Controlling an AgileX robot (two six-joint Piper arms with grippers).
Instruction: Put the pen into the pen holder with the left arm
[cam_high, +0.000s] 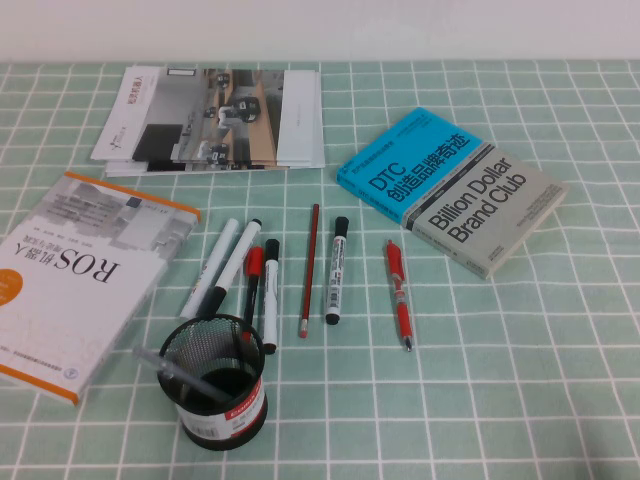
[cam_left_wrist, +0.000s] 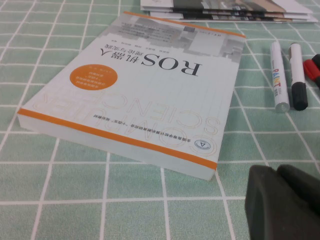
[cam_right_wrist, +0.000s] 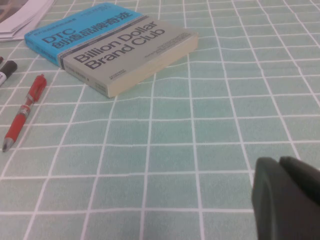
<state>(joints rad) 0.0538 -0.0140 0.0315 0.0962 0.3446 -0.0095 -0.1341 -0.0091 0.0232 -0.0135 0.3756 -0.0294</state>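
Observation:
The pen (cam_high: 209, 266), white-barrelled with a pale cap, lies on the green checked cloth beside the ROS book, leftmost in a row of pens. It also shows in the left wrist view (cam_left_wrist: 278, 76). The pen holder (cam_high: 222, 388), a black mesh cup with a red-and-white label, stands in front of the row with a thin translucent grey pen (cam_high: 178, 371) leaning in it. My left gripper (cam_left_wrist: 276, 171) is shut and empty, low over the cloth near the ROS book's corner, well short of the pen. My right gripper (cam_right_wrist: 280, 161) is shut and empty over bare cloth. Only a dark bit of my right arm shows in the high view, at the bottom right edge.
The ROS book (cam_high: 70, 275) lies left of the pens. White markers with black caps (cam_high: 234, 266) (cam_high: 336, 270), a red-and-black pen (cam_high: 252, 285), a red pencil (cam_high: 309, 268) and a red pen (cam_high: 400, 293) lie in the row. A blue-grey book (cam_high: 450, 190) and brochures (cam_high: 215, 120) lie behind.

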